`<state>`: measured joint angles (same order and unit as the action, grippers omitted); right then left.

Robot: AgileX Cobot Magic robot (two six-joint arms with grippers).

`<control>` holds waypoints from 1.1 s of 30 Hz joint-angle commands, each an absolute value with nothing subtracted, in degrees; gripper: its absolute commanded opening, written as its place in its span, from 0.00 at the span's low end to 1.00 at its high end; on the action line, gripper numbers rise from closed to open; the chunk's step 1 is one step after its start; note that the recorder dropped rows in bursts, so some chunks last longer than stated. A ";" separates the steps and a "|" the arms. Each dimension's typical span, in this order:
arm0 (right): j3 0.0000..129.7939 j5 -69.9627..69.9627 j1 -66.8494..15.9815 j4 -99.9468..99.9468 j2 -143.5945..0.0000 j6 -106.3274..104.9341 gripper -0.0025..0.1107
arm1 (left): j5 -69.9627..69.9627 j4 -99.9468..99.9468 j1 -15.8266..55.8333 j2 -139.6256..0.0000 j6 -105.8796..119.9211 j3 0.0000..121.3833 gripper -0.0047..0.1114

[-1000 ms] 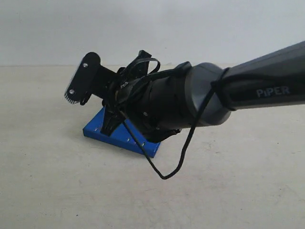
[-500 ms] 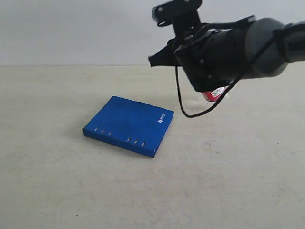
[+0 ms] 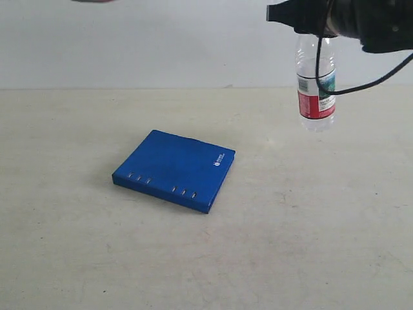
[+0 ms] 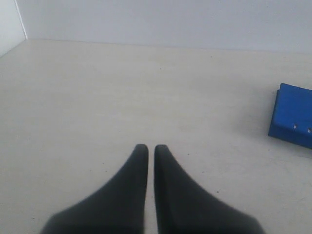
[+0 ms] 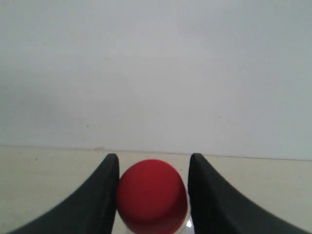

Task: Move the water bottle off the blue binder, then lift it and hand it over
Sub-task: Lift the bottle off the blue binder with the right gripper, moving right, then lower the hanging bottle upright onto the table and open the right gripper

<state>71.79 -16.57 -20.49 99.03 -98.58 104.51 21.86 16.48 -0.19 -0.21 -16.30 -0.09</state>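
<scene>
The water bottle (image 3: 315, 84) hangs upright in the air at the upper right of the exterior view, well above the table. My right gripper (image 3: 310, 16) is shut on its neck; in the right wrist view the red cap (image 5: 152, 195) sits between the two black fingers (image 5: 105, 195). The blue binder (image 3: 174, 169) lies flat on the table, left of the bottle, with nothing on it. My left gripper (image 4: 147, 146) is shut and holds nothing, well above bare table, with the binder's (image 4: 295, 114) corner off to one side. The left arm is out of the exterior view.
The beige table (image 3: 97, 258) stretches around the binder, with a pale wall (image 3: 161, 39) behind it. A black cable (image 3: 361, 81) loops down from the right arm beside the bottle.
The right arm has swung from over the binder up and to the right, carrying the bottle off it. The bottle now hangs upright high at the right.
</scene>
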 commanded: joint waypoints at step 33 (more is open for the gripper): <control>72.06 20.22 -5.71 85.07 -103.39 72.53 0.41 | 20.93 16.29 0.03 0.00 -16.17 0.00 0.08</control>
